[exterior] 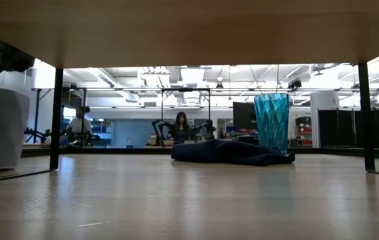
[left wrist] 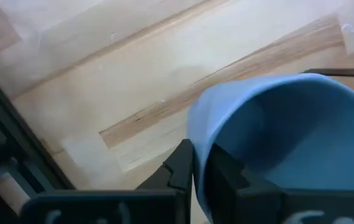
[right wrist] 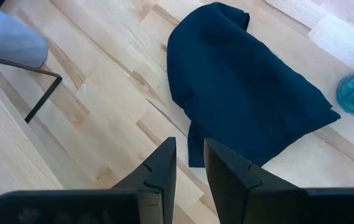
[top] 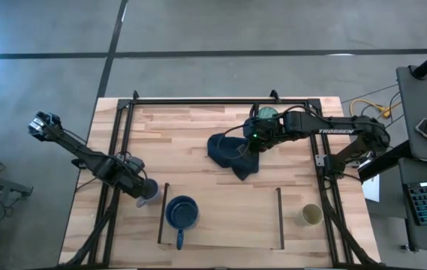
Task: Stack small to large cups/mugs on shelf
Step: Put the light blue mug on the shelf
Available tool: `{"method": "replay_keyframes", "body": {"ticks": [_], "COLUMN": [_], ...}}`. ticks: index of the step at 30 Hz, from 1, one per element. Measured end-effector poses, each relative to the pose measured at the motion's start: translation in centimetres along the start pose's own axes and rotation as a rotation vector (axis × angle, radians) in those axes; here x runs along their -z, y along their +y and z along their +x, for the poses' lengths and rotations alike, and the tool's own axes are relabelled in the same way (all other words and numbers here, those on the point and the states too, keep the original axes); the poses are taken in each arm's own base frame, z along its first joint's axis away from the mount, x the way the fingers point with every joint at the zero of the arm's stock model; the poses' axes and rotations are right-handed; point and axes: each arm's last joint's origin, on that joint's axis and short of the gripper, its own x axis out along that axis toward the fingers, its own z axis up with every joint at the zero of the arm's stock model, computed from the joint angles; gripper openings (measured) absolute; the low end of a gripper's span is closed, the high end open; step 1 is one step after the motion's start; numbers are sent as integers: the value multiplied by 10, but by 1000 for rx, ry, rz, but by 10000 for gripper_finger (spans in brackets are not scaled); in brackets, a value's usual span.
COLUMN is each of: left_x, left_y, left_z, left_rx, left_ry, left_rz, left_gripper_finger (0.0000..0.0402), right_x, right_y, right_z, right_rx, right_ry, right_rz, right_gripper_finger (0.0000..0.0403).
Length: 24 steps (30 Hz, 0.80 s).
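Four vessels are in view, one of each kind. The dark blue mug (top: 182,213) stands upright on the shelf (top: 228,217), at the shelf's nine o'clock end with its handle pointing toward six o'clock. The small grey-blue cup (top: 148,190) sits just outside the shelf's nine o'clock rail, on the counter (top: 198,127); the left pincer (top: 139,187) has it by the wall, one dark finger (left wrist: 180,168) outside and the other inside the rim, closed down on it as the left wrist view shows. The small beige cup (top: 311,215) stands alone on the counter just beyond the shelf's three o'clock rail, apart from it. The tall teal tumbler (top: 266,114) stands upright toward twelve o'clock on the counter, just beside the one dark blue cloth (top: 233,154), which lies crumpled near the counter's middle; in the low view the tumbler (exterior: 272,123) rises directly behind the cloth's edge. The right pincer (top: 249,140) hangs over the cloth, close to the tumbler, with nothing between its two fingers (right wrist: 159,165), which stand only a narrow gap apart. The shelf has two thin dark rails, one along each short side. Beyond the counter, the low view shows two seated people in the room.
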Motion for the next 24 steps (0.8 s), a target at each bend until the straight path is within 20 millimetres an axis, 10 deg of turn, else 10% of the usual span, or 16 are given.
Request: {"method": "replay_keyframes", "body": {"ticks": [14, 24], "left_x": [0, -12], "left_y": [-5, 4], "left_z": [-12, -76], "left_rx": [21, -79], "left_ry": [49, -56], "left_rz": [-246, -265], "left_gripper_finger": [2, 1], "right_x": [0, 0], "right_y": [0, 0], "right_z": [0, 0], "right_rx": [0, 10], "right_ry": [0, -11], "right_rz": [-46, -83], "right_gripper_finger": [77, 77]}}
